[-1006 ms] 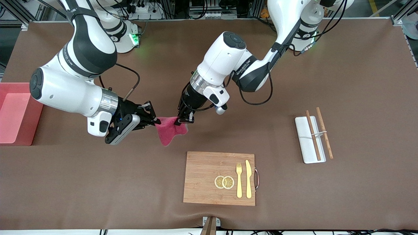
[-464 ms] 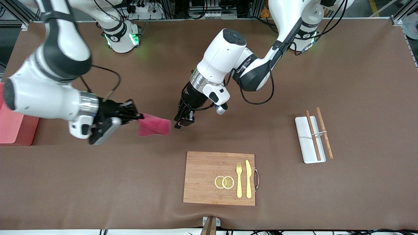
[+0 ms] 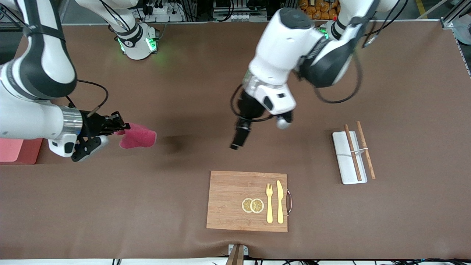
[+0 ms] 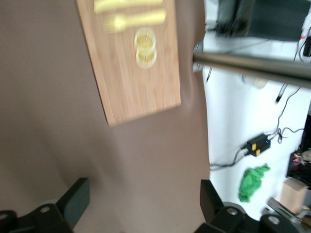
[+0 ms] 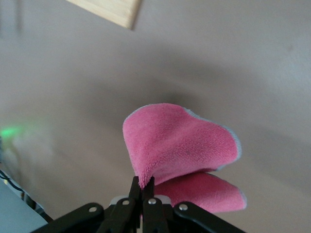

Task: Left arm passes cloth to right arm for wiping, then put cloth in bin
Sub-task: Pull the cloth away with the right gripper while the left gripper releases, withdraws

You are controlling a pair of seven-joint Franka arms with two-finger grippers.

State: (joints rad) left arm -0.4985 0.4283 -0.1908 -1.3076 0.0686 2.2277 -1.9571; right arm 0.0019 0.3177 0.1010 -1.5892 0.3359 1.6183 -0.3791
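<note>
The magenta-red cloth [image 3: 138,137] with a grey edge hangs folded from my right gripper [image 3: 123,129], which is shut on one edge of it. In the right wrist view the cloth [image 5: 180,145] bulges out from the gripper [image 5: 144,182] over bare table. The pink bin [image 3: 22,156] stands at the right arm's end of the table, mostly hidden by the right arm. My left gripper [image 3: 237,141] is open and empty in the air over the table's middle. Its fingers [image 4: 75,199] stand wide apart with nothing between them.
A wooden board [image 3: 247,200] with a yellow fork, a knife and lemon slices lies near the front camera; it also shows in the left wrist view [image 4: 136,73]. A white oblong tray [image 3: 347,156] with chopsticks lies toward the left arm's end.
My left gripper let go of the cloth, opened, rose and drew back toward its own end. My right gripper carried the cloth away toward the bin.
</note>
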